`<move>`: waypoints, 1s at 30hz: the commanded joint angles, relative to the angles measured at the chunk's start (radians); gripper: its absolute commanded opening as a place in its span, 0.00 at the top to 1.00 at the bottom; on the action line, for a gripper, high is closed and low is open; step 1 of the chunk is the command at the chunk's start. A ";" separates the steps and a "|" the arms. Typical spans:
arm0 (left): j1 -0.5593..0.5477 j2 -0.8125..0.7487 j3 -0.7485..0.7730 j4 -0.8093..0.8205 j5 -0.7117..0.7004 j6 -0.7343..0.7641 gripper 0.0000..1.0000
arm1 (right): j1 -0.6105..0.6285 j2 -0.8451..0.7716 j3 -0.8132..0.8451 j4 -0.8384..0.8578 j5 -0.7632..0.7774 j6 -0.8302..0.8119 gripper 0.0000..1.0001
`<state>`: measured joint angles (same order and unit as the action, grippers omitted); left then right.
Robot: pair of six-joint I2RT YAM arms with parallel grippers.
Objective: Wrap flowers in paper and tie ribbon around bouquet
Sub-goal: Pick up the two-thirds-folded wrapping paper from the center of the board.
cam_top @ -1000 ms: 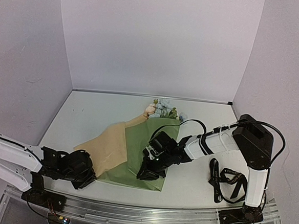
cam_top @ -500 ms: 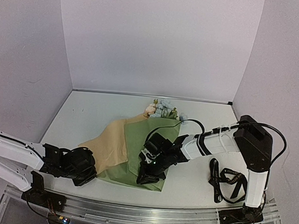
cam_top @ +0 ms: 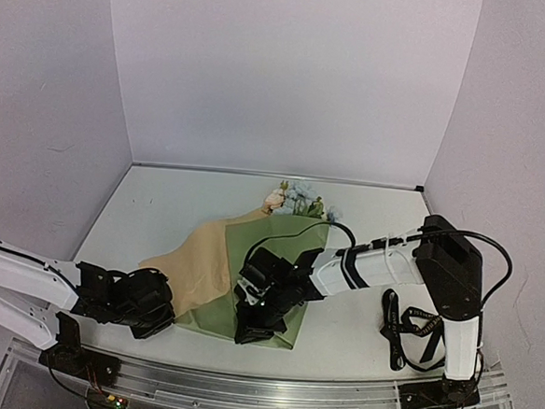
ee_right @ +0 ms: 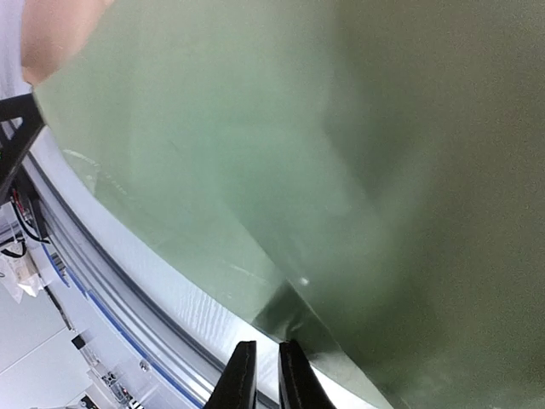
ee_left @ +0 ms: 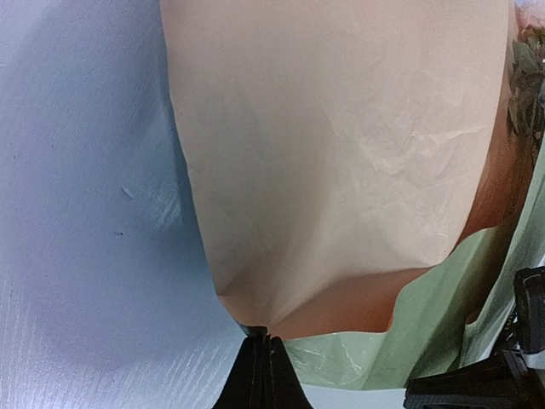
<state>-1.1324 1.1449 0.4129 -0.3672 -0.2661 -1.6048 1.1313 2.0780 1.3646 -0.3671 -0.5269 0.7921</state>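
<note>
**Top:** paper lies mid-table, olive face up on the right, tan flap folded over on the left. Flowers poke out of its far end, heads toward the back wall. Left gripper is low at the near-left corner of the tan flap. Right gripper points down at the near edge of the olive part. Neither jaw state is readable from here. Ribbon sits in a loose heap on the table to the right, near the right arm's base and well clear of the paper.

**Left wrist:** left gripper has its fingers pressed tight together, pinching the paper at the near point of the tan flap. Creases run toward the tips. The olive layer shows beneath on the right, bare table on the left.

**Right wrist:** right gripper is almost closed, with a thin slit between the fingers. The near edge of the paper sits right at the tips. Can't tell whether it's pinched or only touched. Olive fills the frame and is blurred. The tan corner is at top left.
</note>
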 commanded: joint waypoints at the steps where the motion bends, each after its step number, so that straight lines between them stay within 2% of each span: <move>1: -0.003 -0.021 0.046 -0.022 -0.029 0.028 1.00 | 0.017 0.041 0.033 -0.012 0.038 0.030 0.91; 7: -0.019 -0.060 0.070 -0.033 -0.054 0.087 1.00 | 0.019 0.079 0.049 -0.026 0.060 0.064 0.94; 18: -0.102 -0.101 0.167 0.083 -0.136 0.438 1.00 | 0.018 0.100 0.073 -0.089 0.080 0.092 0.94; 24: -0.116 -0.079 0.204 0.216 -0.101 0.625 1.00 | 0.018 0.115 0.094 -0.110 0.073 0.096 0.94; 30: -0.125 -0.101 0.176 0.273 -0.105 0.662 1.00 | 0.019 0.112 0.107 -0.110 0.042 0.079 0.93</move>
<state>-1.2515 1.0641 0.5763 -0.1719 -0.3562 -1.0181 1.1461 2.1504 1.4530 -0.4364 -0.5131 0.8807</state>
